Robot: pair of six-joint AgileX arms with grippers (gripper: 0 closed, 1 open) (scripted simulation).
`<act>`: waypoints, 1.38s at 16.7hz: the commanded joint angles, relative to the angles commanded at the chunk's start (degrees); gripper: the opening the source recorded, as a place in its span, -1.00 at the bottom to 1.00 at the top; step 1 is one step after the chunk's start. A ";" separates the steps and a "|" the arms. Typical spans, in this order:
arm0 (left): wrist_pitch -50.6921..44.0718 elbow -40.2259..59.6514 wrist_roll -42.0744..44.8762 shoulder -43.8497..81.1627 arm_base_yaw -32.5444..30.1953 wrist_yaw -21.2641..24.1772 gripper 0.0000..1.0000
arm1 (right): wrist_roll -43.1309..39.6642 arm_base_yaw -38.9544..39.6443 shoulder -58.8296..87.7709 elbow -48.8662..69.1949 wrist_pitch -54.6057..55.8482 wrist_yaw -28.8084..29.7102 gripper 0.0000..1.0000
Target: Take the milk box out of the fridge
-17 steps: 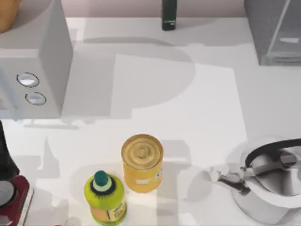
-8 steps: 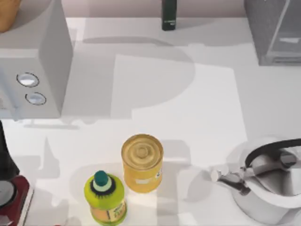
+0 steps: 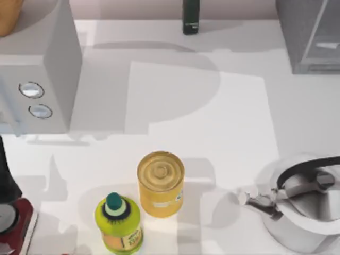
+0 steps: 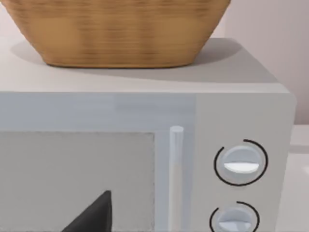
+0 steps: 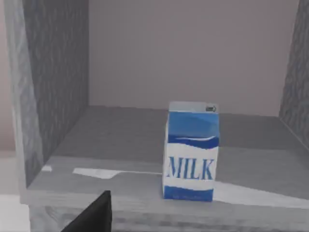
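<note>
Milk box [image 5: 190,151]: upright on fridge [image 5: 58,96] floor, near its front edge. Fridge at desk's [image 3: 212,117] far right corner. Gripper states: cannot tell.

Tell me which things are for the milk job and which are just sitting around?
For the job:
milk box, standing upright on the fridge floor
fridge, open at the front

Just sitting around:
yellow can
green-capped bottle
kettle
dark green bottle
grey box with two dials
basket on top of it
</note>
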 joint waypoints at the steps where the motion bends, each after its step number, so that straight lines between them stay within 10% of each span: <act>1: 0.00 0.00 0.00 0.00 0.00 0.00 1.00 | -0.37 1.46 -1.38 1.98 -1.54 0.55 1.00; 14: 0.00 0.00 0.00 0.00 0.00 0.00 1.00 | -3.09 14.03 10.89 37.23 -42.97 14.03 1.00; 23: 0.00 0.00 0.00 0.00 0.00 0.00 1.00 | -3.56 13.52 13.75 39.32 -47.82 16.29 1.00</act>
